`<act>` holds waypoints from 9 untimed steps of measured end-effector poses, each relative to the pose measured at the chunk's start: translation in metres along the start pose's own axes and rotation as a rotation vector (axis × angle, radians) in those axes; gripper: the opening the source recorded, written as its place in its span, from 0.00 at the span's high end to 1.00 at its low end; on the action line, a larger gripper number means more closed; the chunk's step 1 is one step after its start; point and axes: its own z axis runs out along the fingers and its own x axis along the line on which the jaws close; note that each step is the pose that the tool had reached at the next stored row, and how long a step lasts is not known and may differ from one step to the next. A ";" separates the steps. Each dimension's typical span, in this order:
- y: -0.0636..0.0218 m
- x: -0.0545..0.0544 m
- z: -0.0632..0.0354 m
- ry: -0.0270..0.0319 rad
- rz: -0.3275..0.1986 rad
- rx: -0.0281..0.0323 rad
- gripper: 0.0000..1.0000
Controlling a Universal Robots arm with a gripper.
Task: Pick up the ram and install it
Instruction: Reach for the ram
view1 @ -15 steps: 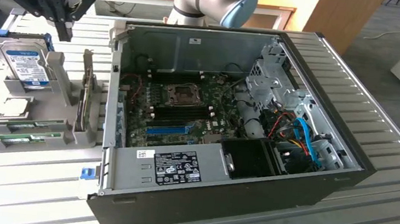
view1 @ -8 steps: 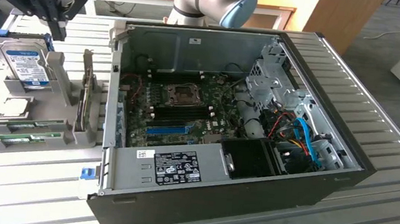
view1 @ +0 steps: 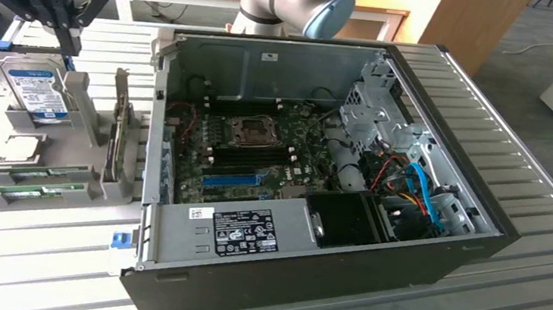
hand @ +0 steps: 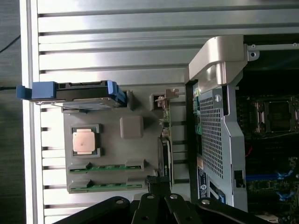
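Hovering, the claw (view1: 70, 44) is pinched together; the ram (view1: 29, 192) lies well apart.

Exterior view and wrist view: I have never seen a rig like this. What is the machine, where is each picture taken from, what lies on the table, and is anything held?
The machine is a robot arm. Its black end effector hangs above a grey holder, shut, with nothing in it. The exterior view comes from a camera off the arm; the wrist view looks down from the arm's wrist. On the slatted metal table stand an open computer case and the holder, which carries a hard drive, a processor chip, a green ram stick and a second one like it, both untouched.
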 end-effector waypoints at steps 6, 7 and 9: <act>-0.0003 0.008 0.0000 0.0001 -0.001 0.0000 0.89; -0.0003 0.009 -0.0001 0.0001 -0.001 0.0000 0.89; -0.0004 0.012 -0.0001 0.0001 -0.001 0.0000 0.89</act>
